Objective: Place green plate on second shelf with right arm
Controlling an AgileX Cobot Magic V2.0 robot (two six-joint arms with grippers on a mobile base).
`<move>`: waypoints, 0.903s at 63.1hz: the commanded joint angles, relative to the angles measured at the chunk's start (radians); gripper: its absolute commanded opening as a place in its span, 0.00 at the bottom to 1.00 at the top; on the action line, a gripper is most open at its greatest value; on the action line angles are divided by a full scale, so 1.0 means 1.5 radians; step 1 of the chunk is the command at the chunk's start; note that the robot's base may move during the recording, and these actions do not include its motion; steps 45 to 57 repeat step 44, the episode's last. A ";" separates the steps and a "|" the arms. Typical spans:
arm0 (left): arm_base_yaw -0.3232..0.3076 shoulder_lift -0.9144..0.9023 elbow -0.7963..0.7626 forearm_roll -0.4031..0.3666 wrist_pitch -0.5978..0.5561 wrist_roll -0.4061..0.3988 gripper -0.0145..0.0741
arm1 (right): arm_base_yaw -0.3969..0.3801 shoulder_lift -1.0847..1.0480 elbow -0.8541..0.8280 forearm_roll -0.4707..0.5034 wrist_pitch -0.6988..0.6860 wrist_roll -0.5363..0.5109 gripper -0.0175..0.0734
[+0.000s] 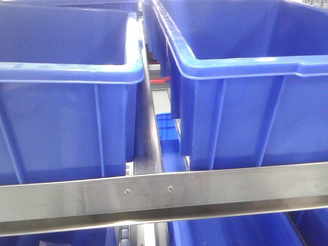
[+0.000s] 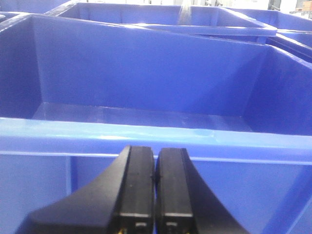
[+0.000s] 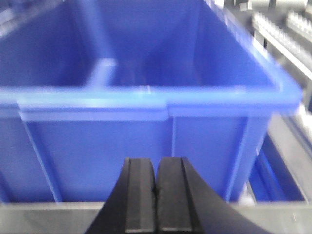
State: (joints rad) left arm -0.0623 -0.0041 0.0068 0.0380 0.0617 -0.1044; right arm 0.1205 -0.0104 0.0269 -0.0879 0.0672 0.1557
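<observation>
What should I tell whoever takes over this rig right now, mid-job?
Left gripper: jaws shut, holding nothing, facing a blue bin.
Right gripper: jaws shut, holding nothing, in front of another blue bin on a metal rail.
Green plate: not visible in any view.
Done: nothing that shows.
Left: find the plate, grasp it with the right arm, place it on the second shelf.

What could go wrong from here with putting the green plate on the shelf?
The green plate shows in no view, so the arm may be hunting blind.

The right gripper is shut and empty, facing a blue bin wall close ahead; moving forward could ram its rim.

The right wrist view is blurred, which suggests motion, and the steel shelf rail sits just under the bins, leaving tight clearance.
</observation>
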 commanded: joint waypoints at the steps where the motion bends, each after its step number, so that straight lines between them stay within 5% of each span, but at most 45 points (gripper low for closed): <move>1: 0.000 -0.012 0.027 -0.002 -0.055 -0.003 0.31 | -0.002 -0.013 -0.012 0.000 -0.073 -0.004 0.22; 57: 0.000 -0.012 0.027 -0.002 -0.055 -0.003 0.31 | -0.002 -0.013 -0.012 0.000 -0.073 -0.004 0.22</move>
